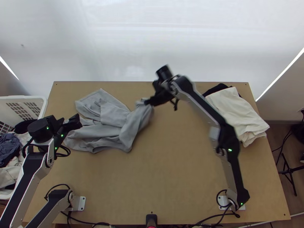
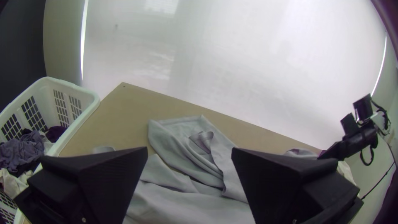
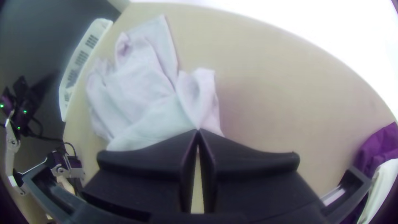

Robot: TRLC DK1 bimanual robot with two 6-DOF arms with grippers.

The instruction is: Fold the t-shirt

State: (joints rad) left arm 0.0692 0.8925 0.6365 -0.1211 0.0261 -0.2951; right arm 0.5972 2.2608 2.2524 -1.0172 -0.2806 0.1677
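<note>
One grey t-shirt (image 1: 110,127) is laid bunched and creased on the left half of the table (image 1: 171,178), with a flap spread toward the far edge. A gathered bit at its side nearest the middle is pinched by the right tool (image 3: 198,131), whose fingers are closed together at the tips; whether a sleeve or a hem is held cannot be told. The left tool (image 2: 189,153) is held wide open above the shirt's outer side, with nothing gripped. The fabric is judged light, soft and limp, so no shape will be kept by it when lifted, and loose layers may be dragged along or doubled under. It is best taken by two well-separated corners or by the shoulders, with a shallow pinch through one edge only; a grasp at the middle would just gather more creases. Once both edges are secured, it should be drawn taut gently before being laid flat.
</note>
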